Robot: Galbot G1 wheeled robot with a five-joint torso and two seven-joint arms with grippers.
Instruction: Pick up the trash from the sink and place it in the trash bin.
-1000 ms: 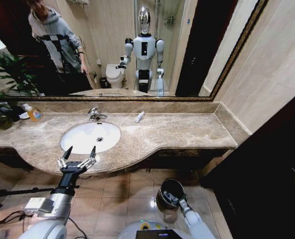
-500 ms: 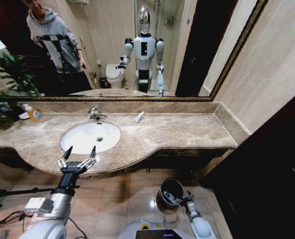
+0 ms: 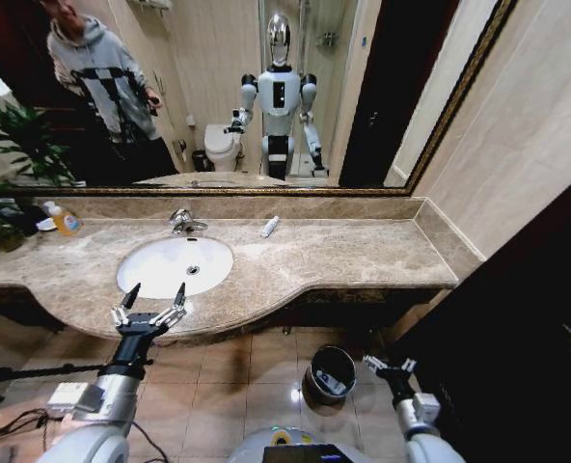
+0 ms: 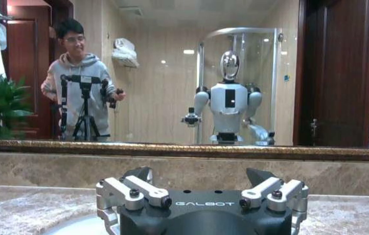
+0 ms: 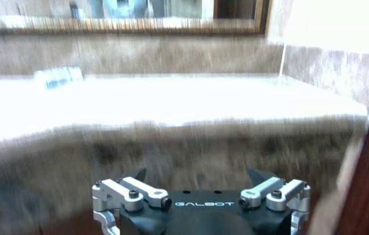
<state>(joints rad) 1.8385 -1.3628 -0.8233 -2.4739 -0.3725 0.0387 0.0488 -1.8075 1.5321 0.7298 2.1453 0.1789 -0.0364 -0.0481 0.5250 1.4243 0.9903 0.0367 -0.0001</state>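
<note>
Trash: small white tube [image 3: 270, 227] with blue print, lying flat on marble counter [image 3: 363, 253] behind and right of sink [image 3: 175, 265], near backsplash. Long axis diagonal, far end angled toward mirror. A pale item lies inside trash bin [image 3: 331, 373] on floor. Right gripper [image 3: 390, 367], over the bin a second ago, now sits just right of it, fingers spread, empty. Left gripper [image 3: 150, 301] unchanged at sink's front rim, wide open, holding nothing.

sink [image 3: 175, 265] sits in the table's [image 3: 363, 256] left half, tube [image 3: 270, 227] behind it by the back edge, bin [image 3: 330, 374] on floor below.
</note>
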